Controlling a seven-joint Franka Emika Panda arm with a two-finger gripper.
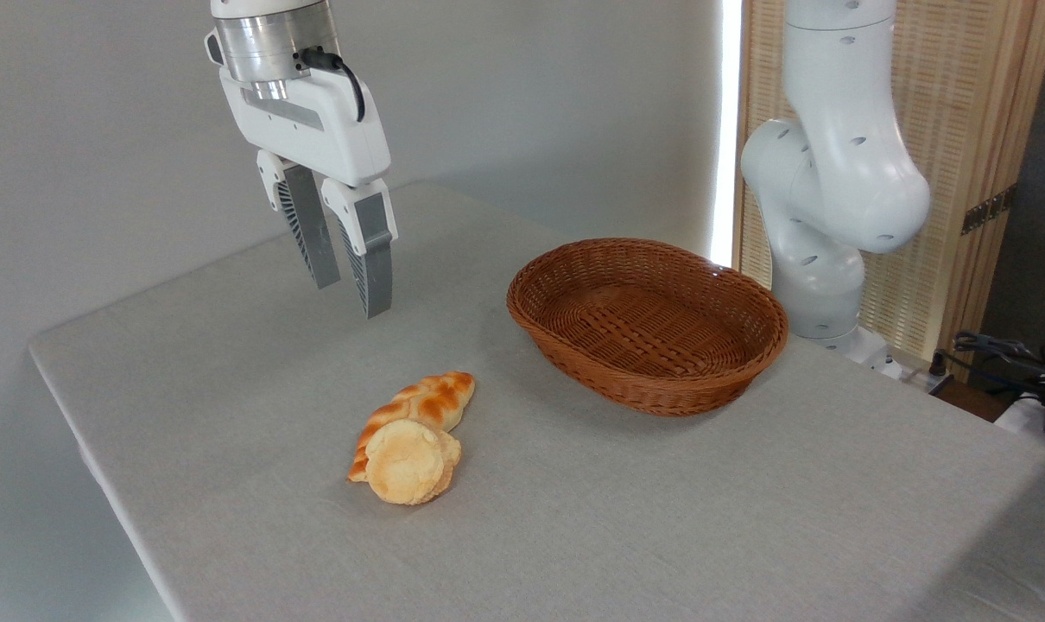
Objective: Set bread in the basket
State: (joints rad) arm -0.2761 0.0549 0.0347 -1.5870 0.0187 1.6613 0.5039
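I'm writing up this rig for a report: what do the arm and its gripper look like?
The arm is glossy white with rounded joints and small dark holes. The gripper has a white boxy body under a silver metal ring, with a black cable plugged in at its side. Its jaws are grey, ribbed and tapered, in white holders.

wall (531, 95): plain, pale grey
counter (661, 518): light grey cloth
screen (963, 130): pale wood slats, right
light (730, 130): bright vertical strip
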